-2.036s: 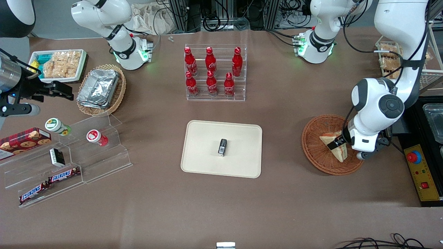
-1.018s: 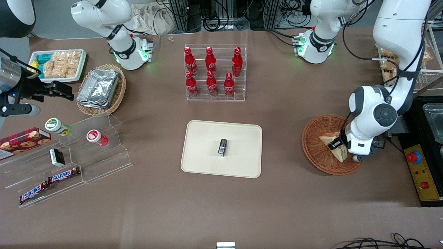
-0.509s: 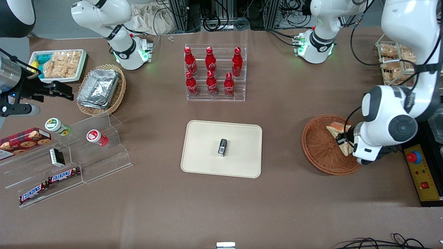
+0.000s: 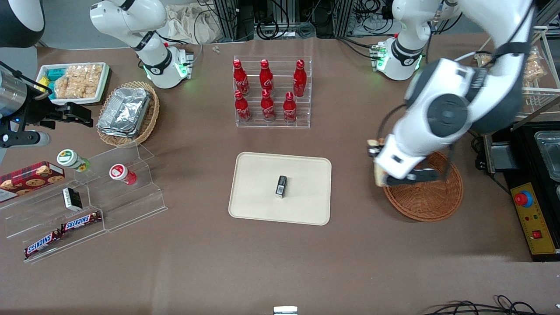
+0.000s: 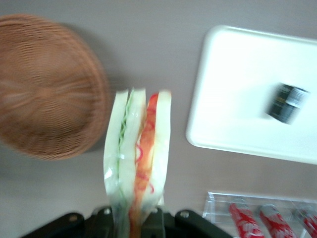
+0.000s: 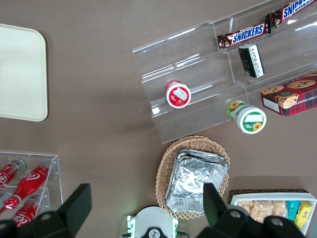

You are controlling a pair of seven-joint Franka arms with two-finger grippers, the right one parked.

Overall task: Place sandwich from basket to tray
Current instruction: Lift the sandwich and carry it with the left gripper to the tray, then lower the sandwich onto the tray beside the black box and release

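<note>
the pincer (image 5: 132, 220) was clamped on the sandwich (image 5: 136, 163), gripping the wedge by one end so that the bread slices stood on edge with the red and green filling showing between them. it hung in the air above bare table (image 4: 350, 245), between the reddish-brown wicker basket (image 4: 431, 199) and the cream tray (image 4: 262, 205), clear of the basket, which looked empty. in the front view only a sliver of the sandwich (image 4: 379, 176) peeked out beside the wrist.

the step in hand was the carry to the tray, and doing it well likely meant keeping the grip steady: the wedge was soft and held only at its end, so a hard swing could have made it sag or slip. a small black bottle (image 4: 281, 187) lay near the tray's middle, so the safer landing spot seemed to be the bare part of the tray along the edge nearest the basket, or either corner on that side. lowering until the wedge's free end touched the tray before opening would probably have kept it from toppling onto the bottle. the rack of red cola bottles (image 4: 271, 92) stood well clear of the path.
</note>
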